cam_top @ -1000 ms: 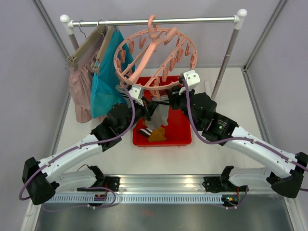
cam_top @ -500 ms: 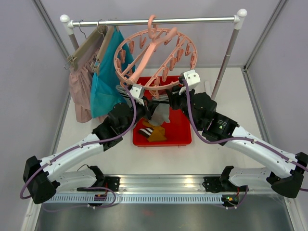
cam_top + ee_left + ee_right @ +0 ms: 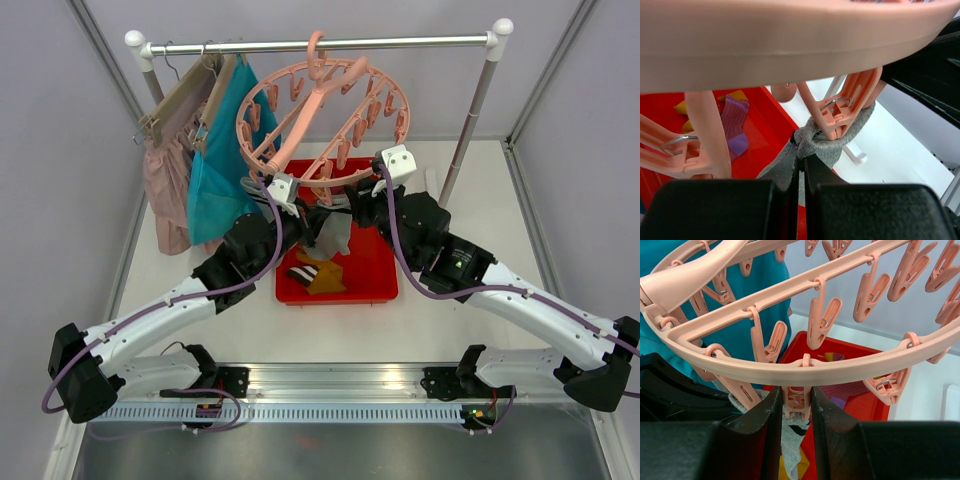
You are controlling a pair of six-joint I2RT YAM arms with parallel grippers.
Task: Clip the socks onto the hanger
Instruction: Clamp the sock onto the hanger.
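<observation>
The salmon-pink hanger (image 3: pixel 322 118) hangs tilted from the rail, its ring low over the tray. My left gripper (image 3: pixel 801 161) is shut on a grey sock (image 3: pixel 842 146), holding its top edge up into the mouth of a hanger clip (image 3: pixel 844 112). From the other side my right gripper (image 3: pixel 796 402) is shut on that same clip (image 3: pixel 796 399), one finger pressed on each side. The grey sock (image 3: pixel 790 442) dangles below it. A purple sock (image 3: pixel 733 121), a yellow sock (image 3: pixel 328 281) and a striped sock (image 3: pixel 308 270) lie in the red tray (image 3: pixel 378 285).
A teal garment (image 3: pixel 215 170) and a pale pink garment (image 3: pixel 165 195) hang on slim hangers at the rail's (image 3: pixel 400 42) left end. The rail's right post (image 3: pixel 470 120) stands behind my right arm. Other clips (image 3: pixel 822 317) dangle close above my right fingers.
My left gripper has held the grey sock at the same height. The right arm and the hanger have held still.
</observation>
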